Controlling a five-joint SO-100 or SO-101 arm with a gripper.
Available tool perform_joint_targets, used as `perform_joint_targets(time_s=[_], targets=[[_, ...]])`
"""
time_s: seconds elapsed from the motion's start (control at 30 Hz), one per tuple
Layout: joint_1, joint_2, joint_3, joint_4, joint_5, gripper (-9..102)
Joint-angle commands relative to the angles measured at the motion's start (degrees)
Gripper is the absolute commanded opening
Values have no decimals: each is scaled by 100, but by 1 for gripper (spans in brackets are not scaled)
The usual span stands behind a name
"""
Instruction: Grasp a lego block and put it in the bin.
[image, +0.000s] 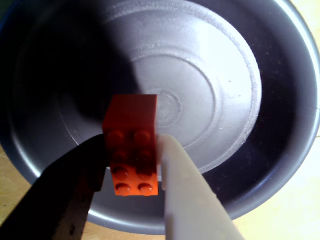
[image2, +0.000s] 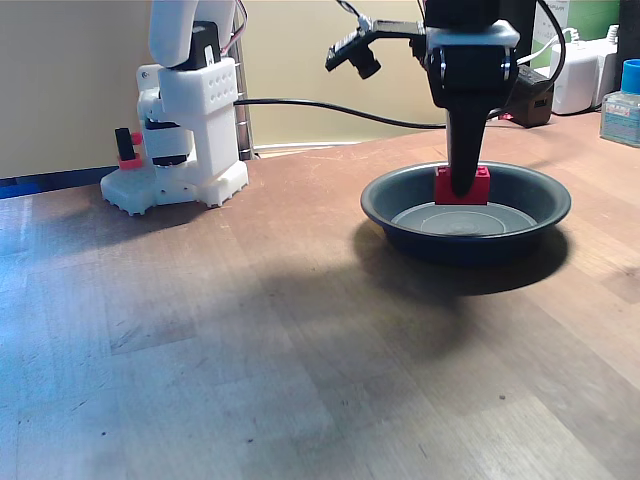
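Brown wood-grain surface (image2: 250, 350) carries the whole setup in the fixed view, with a plain beige wall behind it. At the far left stands the white robot base (image2: 190, 140), which has small red parts on its left side. A black cable (image2: 330, 108) runs from the base toward the arm head.

The arm reaches over to the right side of the fixed view and points its gripper (image2: 461, 185) straight down into the bin (image2: 400, 195). A small black camera (image2: 352, 50) projects to the left from the wrist housing.

In the wrist view the gripper (image: 134, 150) enters from the bottom edge. One black finger (image: 70, 190) lies on the left and one white finger (image: 190, 195) on the right. The jaws are closed on the lego block (image: 132, 150), one finger against each long side.

The lego block (image2: 462, 186) is bright red, rectangular, with two rows of round studs facing the wrist camera. It is held inside the bin, over the floor near the centre; whether it touches the floor cannot be told.

The bin (image: 280, 165) is a wide, shallow, dark grey round pan with sloped sides, a flat rim and concentric rings pressed into its floor.
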Motion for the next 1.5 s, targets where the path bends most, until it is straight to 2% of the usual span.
perform_joint_targets(time_s=[0.0,0.27,0.4,0.57,0.67,0.77,1.0,1.27,1.47], targets=[[-44,44,-211,35,-105,5],[-44,53,-211,44,-220,16],[-44,53,-211,62,-211,16],[-18,229,-290,527,-220,16],[18,615,-202,624,-422,11],[176,993,-44,712,-773,1],[1011,1969,668,712,-2303,0],[2707,3120,1934,659,-4975,0],[3700,3727,2646,519,-6170,0]])
